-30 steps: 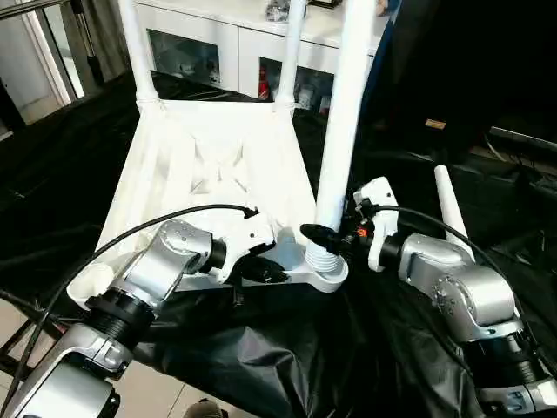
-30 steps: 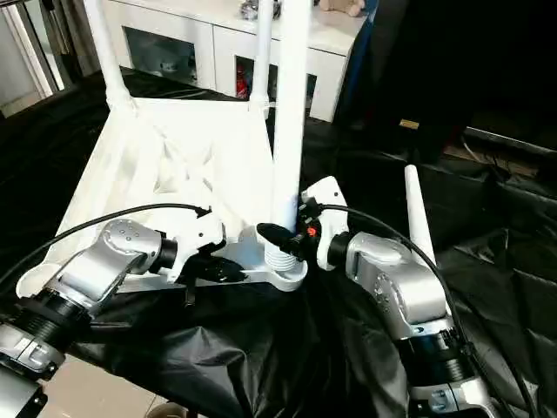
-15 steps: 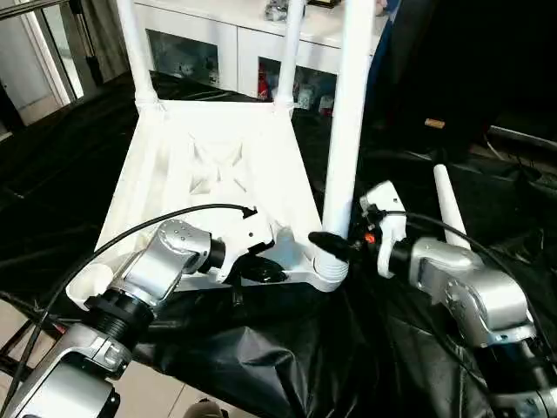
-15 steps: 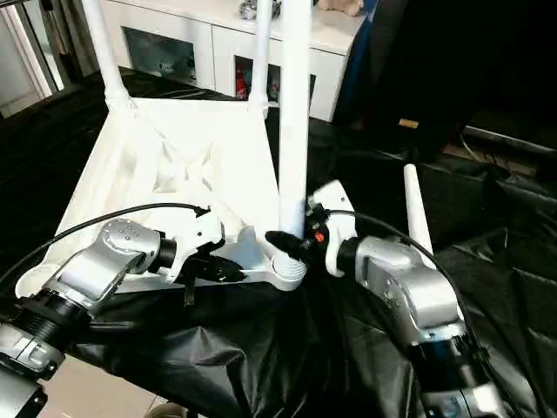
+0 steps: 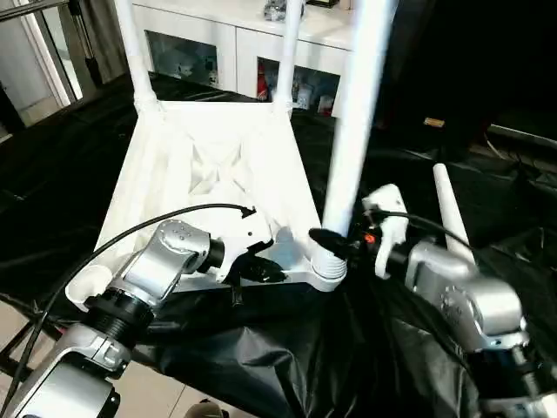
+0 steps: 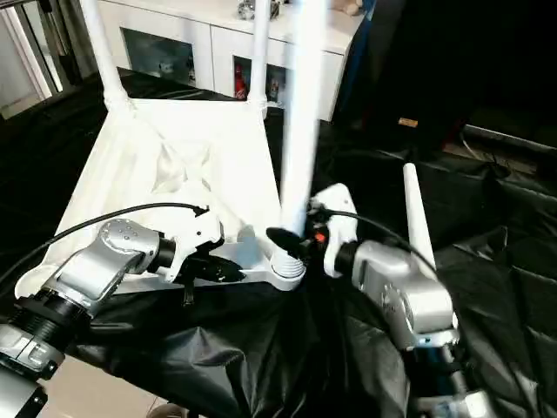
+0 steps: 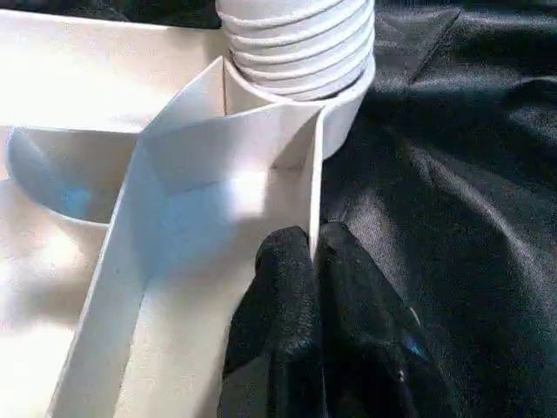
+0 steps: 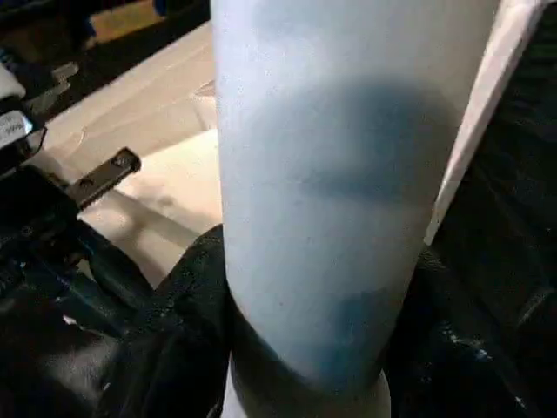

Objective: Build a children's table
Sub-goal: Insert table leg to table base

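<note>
Steadying the upturned tabletop [image 5: 213, 165] on the black-draped counter [image 5: 52, 183], the left gripper [image 7: 313, 261] has its fingers [image 7: 278, 287] clenched on a thin upright rib of the underside, close beside the near corner socket [image 5: 329, 272]. The right gripper [image 5: 335, 244] has its fingers grasping the third leg [image 5: 352, 131] just above its ribbed base, which sits in that socket; the leg leans slightly off vertical. Two legs [image 5: 135, 52] already stand in the far corner sockets, and a fourth leg [image 5: 451, 213] lies on the counter beside the right forearm. The near left socket [image 5: 87, 286] is open.

Handling notes, by judgement: the parts appear to be hollow moulded plastic, hence light and fairly stiff, but smooth and liable to slip in the fingers. The long leg acts as a lever, so a grasp low on the tube, near the ribbed end, gives the best control when seating it. The thin ribs may flex under a hard pinch; the tabletop could slide on the cloth unless held.
</note>
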Robot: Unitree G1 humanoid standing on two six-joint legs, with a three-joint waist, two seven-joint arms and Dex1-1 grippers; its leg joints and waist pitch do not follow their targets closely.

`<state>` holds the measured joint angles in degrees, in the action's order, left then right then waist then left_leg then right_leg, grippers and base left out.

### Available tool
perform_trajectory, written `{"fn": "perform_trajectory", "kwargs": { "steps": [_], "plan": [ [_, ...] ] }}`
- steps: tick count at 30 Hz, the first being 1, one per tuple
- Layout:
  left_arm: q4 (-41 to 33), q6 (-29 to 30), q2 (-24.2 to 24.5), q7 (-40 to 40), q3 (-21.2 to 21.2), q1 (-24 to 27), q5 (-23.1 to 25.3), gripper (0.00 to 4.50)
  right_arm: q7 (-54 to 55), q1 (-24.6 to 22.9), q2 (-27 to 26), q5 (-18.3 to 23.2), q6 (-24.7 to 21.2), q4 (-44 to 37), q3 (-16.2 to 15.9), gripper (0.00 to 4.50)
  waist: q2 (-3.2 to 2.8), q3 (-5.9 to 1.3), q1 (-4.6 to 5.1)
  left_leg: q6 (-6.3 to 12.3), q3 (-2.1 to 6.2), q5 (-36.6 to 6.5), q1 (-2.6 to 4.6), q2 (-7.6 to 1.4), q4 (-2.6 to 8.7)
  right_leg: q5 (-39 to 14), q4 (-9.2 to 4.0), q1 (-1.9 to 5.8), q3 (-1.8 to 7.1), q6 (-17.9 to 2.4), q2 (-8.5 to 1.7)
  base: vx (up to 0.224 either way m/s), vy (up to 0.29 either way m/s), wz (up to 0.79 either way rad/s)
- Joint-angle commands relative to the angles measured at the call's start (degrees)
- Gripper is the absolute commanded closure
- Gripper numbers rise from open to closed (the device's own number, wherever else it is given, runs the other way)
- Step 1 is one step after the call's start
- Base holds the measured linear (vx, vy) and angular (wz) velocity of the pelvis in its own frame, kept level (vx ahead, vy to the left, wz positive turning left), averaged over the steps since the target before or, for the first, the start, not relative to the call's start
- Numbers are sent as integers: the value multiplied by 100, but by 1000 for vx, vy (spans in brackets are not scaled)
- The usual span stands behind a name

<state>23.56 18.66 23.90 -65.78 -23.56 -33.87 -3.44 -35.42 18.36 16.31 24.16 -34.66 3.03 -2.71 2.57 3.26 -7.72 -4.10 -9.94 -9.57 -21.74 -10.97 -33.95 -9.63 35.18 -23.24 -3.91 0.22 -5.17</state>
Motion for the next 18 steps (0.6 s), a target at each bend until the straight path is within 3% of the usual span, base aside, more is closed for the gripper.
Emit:
{"fn": "perform_trajectory", "kwargs": {
  "steps": [1, 3, 7, 8, 10, 13, 14, 15, 16, 18],
  "plan": [
    [21, 53, -14, 13, 41, -86, 39, 450, 97, -151, -48, 93, 139, 173, 283, 261, -110, -378, -12, -352, 86, -2027, 141, -217, 497, -1844, -474, 213, 252, -923, -375, 0, 0, 0],
    [69, 41, -30, 51, 60, -121, 59, 450, 152, -403, -221, 197, 336, 347, 474, 261, -97, -383, -9, -345, 93, -2001, 125, -212, 502, -1845, -468, 230, 246, -922, -377, 0, 0, 0],
    [158, 17, -54, 104, 84, -190, 92, 450, 171, -718, -467, 166, 707, 614, 565, 261, -138, -369, -14, -333, 100, -2134, 136, -215, 524, -1897, -486, 212, 240, -930, -363, 0, 0, 0],
    [179, 10, -55, 112, 85, -202, 99, 450, 190, -766, -539, 195, 783, 662, 610, 261, -209, -363, -25, -354, 112, -2223, 151, -215, 526, -1972, -490, 203, 243, -937, -373, 0, 0, 0],
    [195, 2, -55, 120, 86, -211, 107, 450, 210, -815, -603, 237, 834, 693, 657, 261, -172, -338, -19, -370, 124, -2535, 177, -211, 539, -2465, -563, 191, 237, -847, -396, 0, 0, 0],
    [253, -22, -76, 151, 87, -239, 137, 450, 244, -1006, -713, 260, 1011, 770, 715, 261, -192, -332, -23, -369, 144, -2661, 197, -217, 554, -2762, -616, 183, 236, -737, -409, 0, 0, 0],
    [283, -37, -84, 158, 87, -251, 152, 450, 228, -1073, -730, 217, 1102, 797, 696, 261, -220, -334, -27, -375, 154, -2680, 199, -218, 558, -2773, -611, 187, 236, -736, -411, 0, 0, 0],
    [352, -75, -104, 187, 82, -279, 191, 450, 182, -1237, -669, -66, 1448, 820, 492, 261, -221, -335, -30, -365, 150, -2695, 197, -215, 558, -2783, -626, 181, 235, -721, -410, 0, 0, 0],
    [352, -75, -104, 187, 82, -279, 191, 450, 182, -1237, -669, -66, 1448, 820, 492, 261, -207, -329, -27, -356, 153, -2702, 190, -217, 564, -2792, -628, 179, 235, -703, -405, 0, 0, 0],
    [406, -111, -119, 198, 80, -303, 218, 450, 236, -1385, -528, -531, 1824, 623, 135, 261, -217, -323, -20, -345, 157, -2742, 184, -211, 570, -2928, -644, 180, 234, -649, -400, 0, 0, 0]
  ]
}}
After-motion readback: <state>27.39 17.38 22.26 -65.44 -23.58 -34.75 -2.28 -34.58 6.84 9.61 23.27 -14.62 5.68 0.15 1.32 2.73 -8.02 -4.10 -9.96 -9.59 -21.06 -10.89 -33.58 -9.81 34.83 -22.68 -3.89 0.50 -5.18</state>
